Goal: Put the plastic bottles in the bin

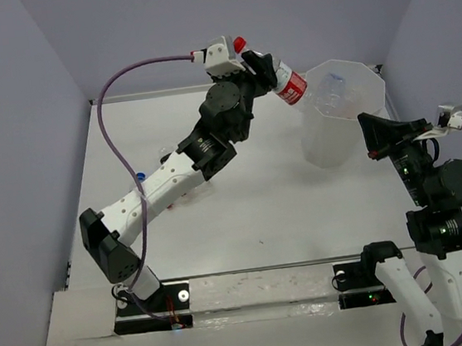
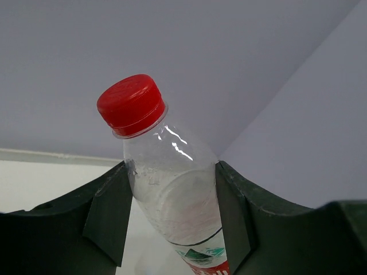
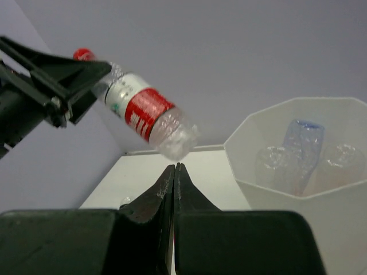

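Note:
My left gripper [image 1: 259, 71] is shut on a clear plastic bottle [image 1: 286, 83] with a red cap and a red-white label. It holds the bottle tilted, base toward the bin [image 1: 363, 74], just left of the rim. The left wrist view shows the bottle [image 2: 172, 195] pinched between both fingers. The right wrist view shows the same bottle [image 3: 146, 112] in the air and the translucent white bin [image 3: 269, 172] with several bottles [image 3: 301, 152] inside. My right gripper [image 3: 175, 167] is shut and empty, beside the bin's right side [image 1: 372, 128].
Another bottle with a blue cap [image 1: 141, 176] lies on the table, partly hidden under the left arm. A purple cable [image 1: 112, 82] loops above the left arm. Grey walls close in the table at the back and sides.

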You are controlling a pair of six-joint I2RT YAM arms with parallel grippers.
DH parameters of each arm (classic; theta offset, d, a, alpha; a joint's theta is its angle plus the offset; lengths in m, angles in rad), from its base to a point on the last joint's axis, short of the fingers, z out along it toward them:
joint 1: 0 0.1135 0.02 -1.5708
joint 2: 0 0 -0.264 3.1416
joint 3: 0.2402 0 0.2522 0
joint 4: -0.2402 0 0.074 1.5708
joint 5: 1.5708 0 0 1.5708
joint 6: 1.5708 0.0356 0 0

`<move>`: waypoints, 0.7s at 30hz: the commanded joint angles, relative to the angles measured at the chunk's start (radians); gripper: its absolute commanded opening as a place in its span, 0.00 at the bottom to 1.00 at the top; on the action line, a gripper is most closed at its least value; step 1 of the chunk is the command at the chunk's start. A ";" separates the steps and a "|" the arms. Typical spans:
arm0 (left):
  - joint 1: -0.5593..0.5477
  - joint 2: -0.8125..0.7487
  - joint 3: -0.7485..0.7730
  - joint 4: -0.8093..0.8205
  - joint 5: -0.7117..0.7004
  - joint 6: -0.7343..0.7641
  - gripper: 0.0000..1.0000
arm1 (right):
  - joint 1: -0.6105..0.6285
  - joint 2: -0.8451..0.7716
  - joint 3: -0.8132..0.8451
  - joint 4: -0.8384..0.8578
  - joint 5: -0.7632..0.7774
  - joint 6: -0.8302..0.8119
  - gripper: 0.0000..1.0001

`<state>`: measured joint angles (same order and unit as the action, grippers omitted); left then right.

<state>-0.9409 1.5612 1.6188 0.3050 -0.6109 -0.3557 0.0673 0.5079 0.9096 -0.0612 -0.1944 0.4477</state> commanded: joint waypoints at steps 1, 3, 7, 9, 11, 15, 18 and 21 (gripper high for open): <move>-0.029 0.173 0.287 0.066 -0.053 0.167 0.48 | 0.003 -0.078 -0.043 -0.126 -0.019 0.045 0.00; -0.039 0.247 0.387 0.066 -0.050 0.191 0.48 | 0.003 -0.121 -0.054 -0.158 -0.013 0.040 0.00; -0.071 0.457 0.660 0.075 -0.017 0.260 0.47 | 0.003 -0.178 -0.049 -0.207 0.035 0.013 0.00; -0.081 0.551 0.769 0.094 0.010 0.287 0.47 | 0.003 -0.198 -0.015 -0.245 0.044 -0.003 0.00; -0.087 0.605 0.831 0.098 0.042 0.297 0.47 | 0.003 -0.210 0.008 -0.261 0.050 -0.001 0.00; -0.101 0.683 0.863 0.150 0.094 0.313 0.48 | 0.003 -0.226 0.009 -0.267 0.030 0.019 0.00; -0.113 0.723 0.865 0.192 0.105 0.337 0.48 | 0.003 -0.229 0.002 -0.264 0.016 0.029 0.00; -0.119 0.763 0.895 0.210 0.117 0.383 0.55 | 0.003 -0.238 0.006 -0.265 0.016 0.022 0.00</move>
<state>-1.0470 2.3280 2.4317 0.3790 -0.5201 -0.0509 0.0673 0.2832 0.8886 -0.3161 -0.1631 0.4686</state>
